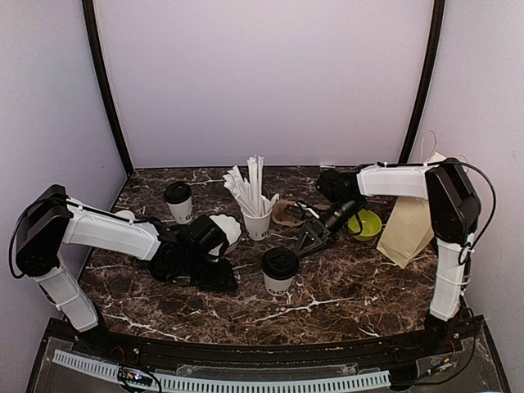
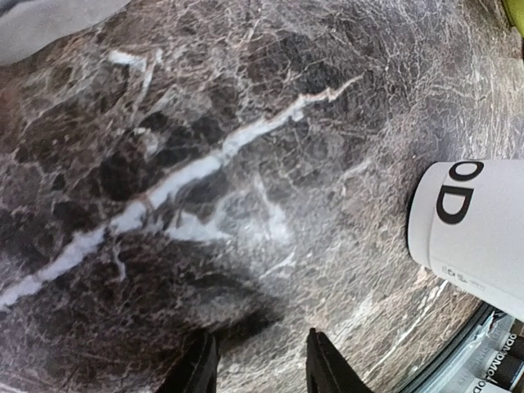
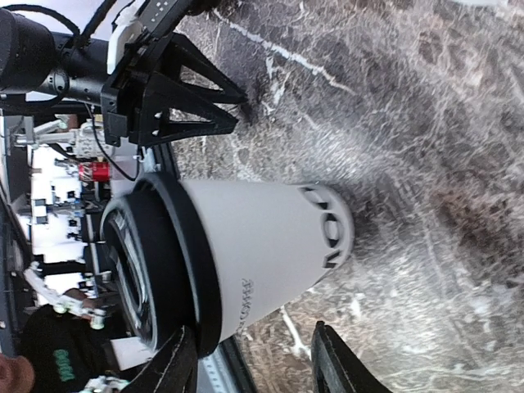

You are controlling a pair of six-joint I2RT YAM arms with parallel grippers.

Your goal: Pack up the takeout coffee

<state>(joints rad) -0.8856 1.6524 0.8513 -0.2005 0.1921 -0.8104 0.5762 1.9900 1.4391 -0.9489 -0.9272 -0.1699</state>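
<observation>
Top external: marble table (image 1: 344, 286). Near cup (image 1: 279, 271) upright, lid on, centre-front. Far cup (image 1: 178, 202) upright, lid on, back left, well apart from both grippers. Cup of straws (image 1: 256, 219) btwn the two cups, set further back. L gripper (image 1: 225, 280) low over table just left of near cup, not touching it. R gripper (image 1: 304, 244) just behind-right of near cup, pointing toward it. White scalloped bowl (image 1: 228, 229) partly hidden, just behind L gripper. Brown paper bag (image 1: 407, 229) at right side, green bowl (image 1: 365, 224) beside it.

Left wrist: jaws parted, only bare marble btwn them, grasping nothing. Near cup's lettered side at right of view, apart from the jaws.

Right wrist: jaws spread, released. Near cup stands just ahead of the tips, not clamped. L gripper visible beyond the cup.
</observation>
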